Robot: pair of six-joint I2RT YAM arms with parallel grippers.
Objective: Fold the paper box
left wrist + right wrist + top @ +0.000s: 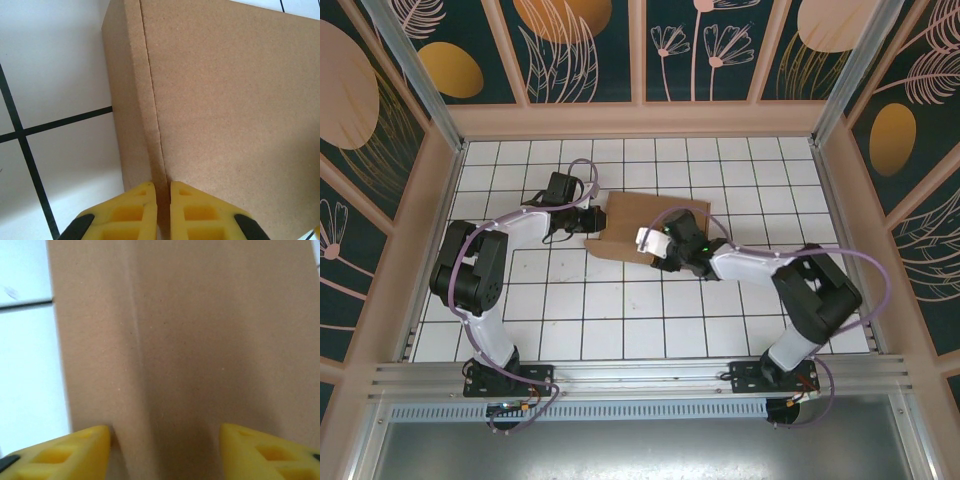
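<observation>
The paper box [645, 215] is plain brown cardboard lying on the white tiled table, its left side folded up into a low wall. At that left edge my left gripper [594, 222] is shut on the wall. The left wrist view shows the yellow fingers [142, 200] pinching the thin upright edge of the box [225, 100], with my left gripper [162, 189] nearly closed around it. My right gripper [656, 243] is over the box's front middle. It stands open [165, 435], its fingers wide apart either side of a raised crease in the box [200, 330].
The white tiled floor [620, 310] stretches in front of the box towards the arm bases. Peach-framed patterned walls [640, 110] enclose the table on three sides. A metal rail [640, 375] runs along the near edge.
</observation>
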